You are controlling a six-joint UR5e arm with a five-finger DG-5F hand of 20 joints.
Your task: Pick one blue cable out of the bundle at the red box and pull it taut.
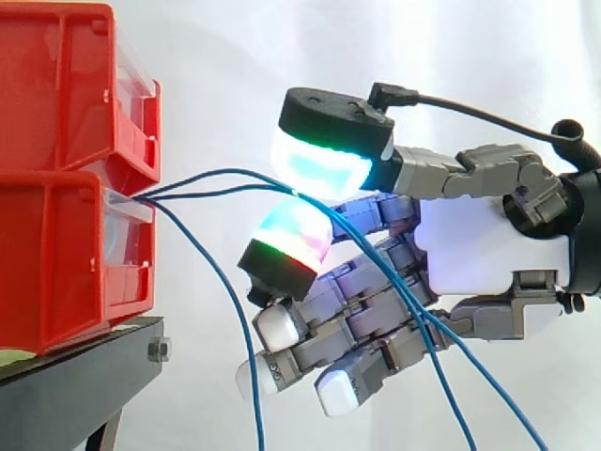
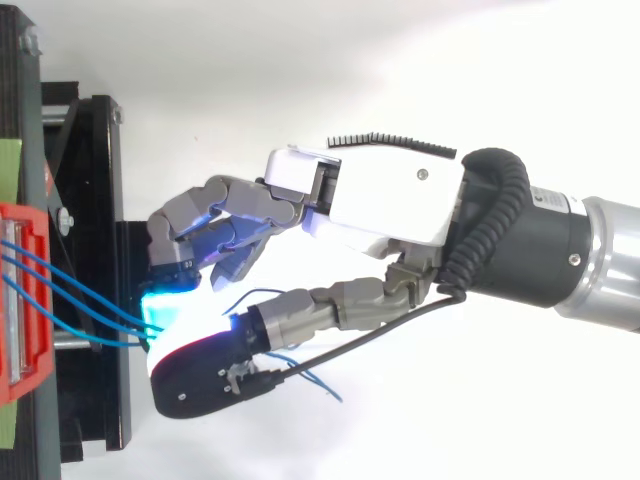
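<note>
Just beside the red box (image 1: 56, 263), a blue cable (image 1: 221, 171) is pinched between two glowing pads (image 1: 319, 164) of the hand (image 1: 488, 249), the remaining fingers half curled. It is gripped there probably so that slack can be drawn out.

- Side view: level, close; red bins (image 1: 66, 254) at left edge;
- Top view: overhead, close, looking down;
- Shared: bin fronts, hand (image 2: 390, 200), blue cables (image 1: 225, 171).
</note>
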